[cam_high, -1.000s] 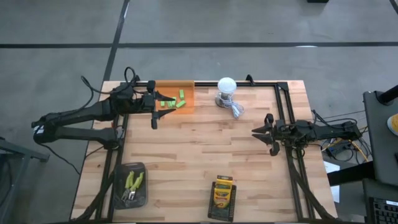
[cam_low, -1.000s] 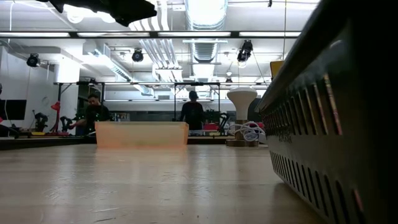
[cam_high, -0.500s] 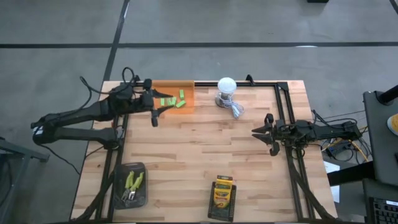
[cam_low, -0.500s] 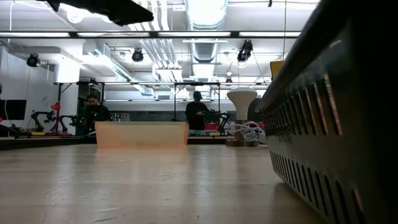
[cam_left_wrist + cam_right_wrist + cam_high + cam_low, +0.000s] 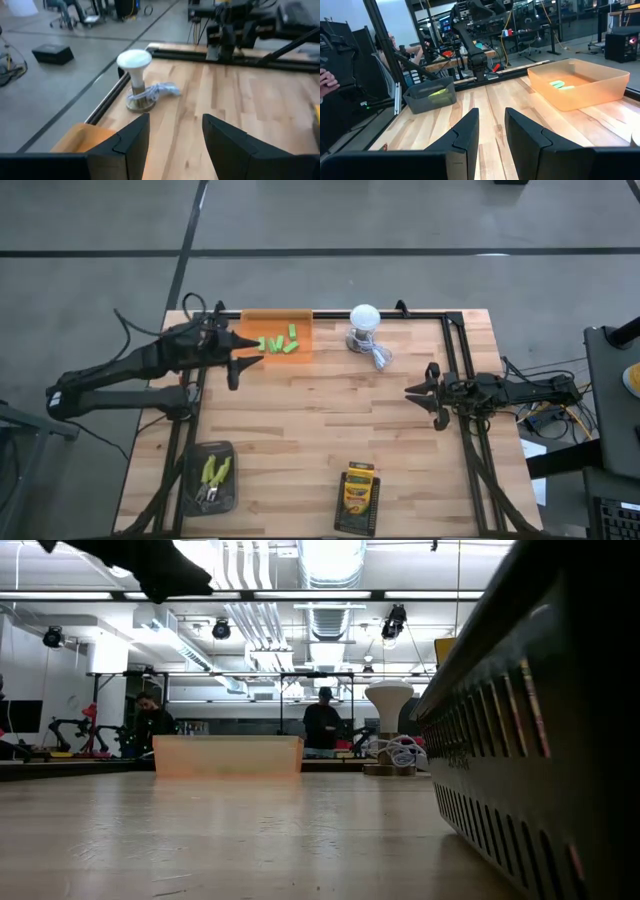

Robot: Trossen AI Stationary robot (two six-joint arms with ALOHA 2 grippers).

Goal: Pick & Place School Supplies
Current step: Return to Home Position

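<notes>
Everything looks put away: the green blocks (image 5: 278,343) sit in the orange bin (image 5: 275,314), the pliers (image 5: 213,472) in the left black bin (image 5: 194,452), and the crayon boxes (image 5: 358,488) in the right black bin (image 5: 357,526). So this looks like the go-home step. The left gripper (image 5: 246,371) hangs beside the orange bin, fingers spread, holding nothing (the right gripper (image 5: 420,393), by the table's right side, is nearly closed and empty too). Next, the left arm should pull back to rest.

The table's (image 5: 330,420) middle lies open between the orange bin (image 5: 275,316), white bulb (image 5: 364,317) and two black bins (image 5: 227,495).
</notes>
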